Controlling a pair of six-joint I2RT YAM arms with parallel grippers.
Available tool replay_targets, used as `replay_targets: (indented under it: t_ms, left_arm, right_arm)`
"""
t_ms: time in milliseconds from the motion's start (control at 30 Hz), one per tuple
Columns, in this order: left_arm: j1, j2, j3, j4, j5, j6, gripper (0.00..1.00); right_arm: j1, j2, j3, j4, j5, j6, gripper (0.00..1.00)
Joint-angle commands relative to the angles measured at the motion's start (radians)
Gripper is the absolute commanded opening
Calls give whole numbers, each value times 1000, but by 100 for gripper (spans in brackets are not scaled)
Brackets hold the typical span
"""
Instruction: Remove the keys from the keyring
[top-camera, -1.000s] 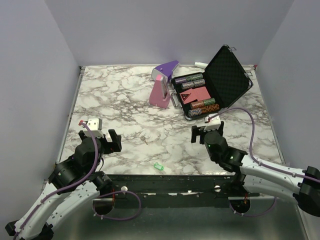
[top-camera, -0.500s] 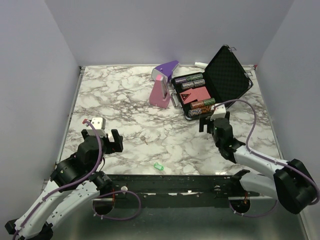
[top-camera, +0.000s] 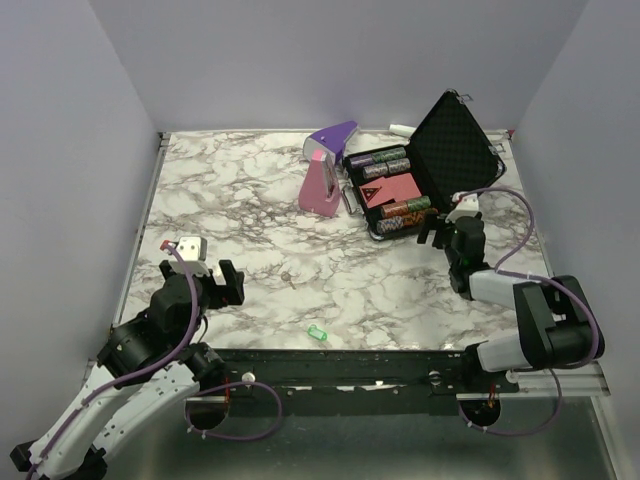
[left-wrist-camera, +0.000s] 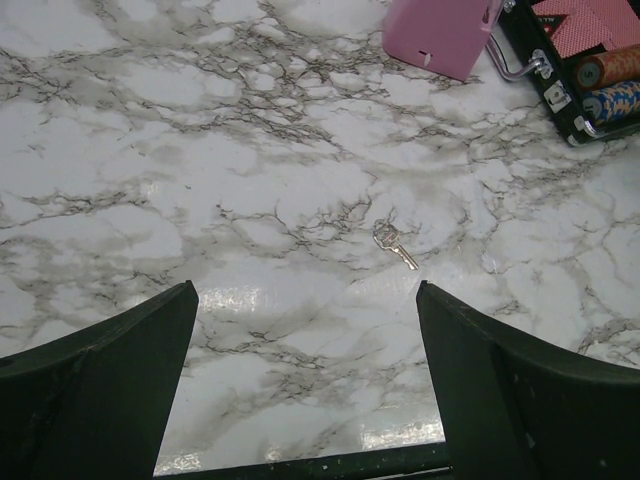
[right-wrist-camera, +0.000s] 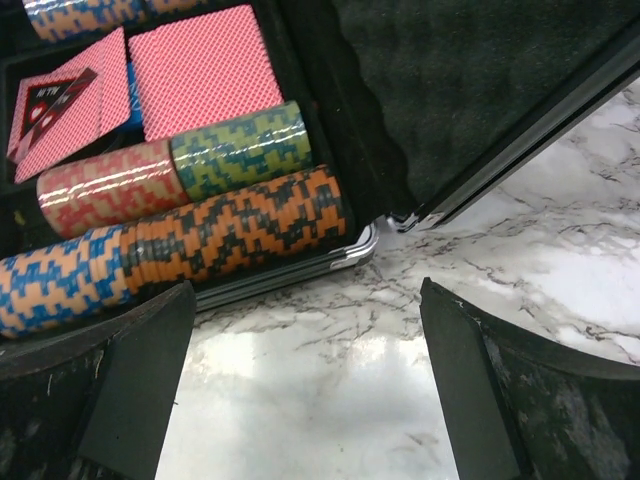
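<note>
A tiny bright green key tag lies alone near the table's front edge. A small silvery key (left-wrist-camera: 404, 257) lies on the marble with the thin grey keyring (left-wrist-camera: 383, 233) at its head; from above the pair is a faint speck (top-camera: 288, 277). My left gripper (top-camera: 203, 271) hovers at the front left, open and empty, with the silvery key ahead and slightly right of its jaws (left-wrist-camera: 305, 300). My right gripper (top-camera: 452, 229) is open and empty at the front right corner of the chip case, over bare marble (right-wrist-camera: 305, 295).
An open black case (top-camera: 455, 150) of poker chips (right-wrist-camera: 240, 235) and red card decks (right-wrist-camera: 200, 70) stands at the back right. A purple-and-pink wedge-shaped object (top-camera: 324, 175) stands left of it. The table's front edge (left-wrist-camera: 300, 468) lies just under my left gripper's fingers.
My right arm has swung right and back, from mid-table to the case's front right corner. The left arm has barely moved. Both grippers stayed open.
</note>
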Motion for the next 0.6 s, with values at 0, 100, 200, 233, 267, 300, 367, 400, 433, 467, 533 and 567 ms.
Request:
replay_targets:
  t_ms: [0,100,200,233,267,300,367,400,433,467,533,567]
  left_arm:
    - [6,-21,9,1,-22,-2,99]
    - [6,-20,10,-1,-23,-3,99]
    - [6,-24,9,-1,-25,-5,99]
    - [6,-24,9,3,-23,-5,99]
    - [6,-26,7,4,-22,-4,99]
    - [6,-25,6,6,-20,-4,99]
    - [8,-23,6,12,-11,1,99]
    - [8,-18,6,12,-8,1,99]
    - [8,-12,7,12,-6,3,99]
    - [8,-9,7,13,-5,3,99]
    - [8,-6,7,15,-3,4,99]
    - [8,-5,7,15,-2,4,99]
  right_arm:
    - [-44,71,-26,207,-86,22,100]
    - [-65,108,-43,284,-91,11,100]
    - [-98,126,-66,365,-158,-10,100]
    - [-111,147,-81,410,-169,-9,100]
    - [-118,166,-99,466,-199,-6,100]
    - [-124,198,-118,533,-212,-7,100]
    - [-141,242,-153,653,-181,37,100]
    - [-141,237,-144,618,-180,33,100]
    - [-142,230,-137,594,-186,25,100]
    - [-144,236,-140,607,-189,28,100]
    - [-144,235,-143,618,-184,31,100]
    - [-142,236,-144,617,-181,29,100]
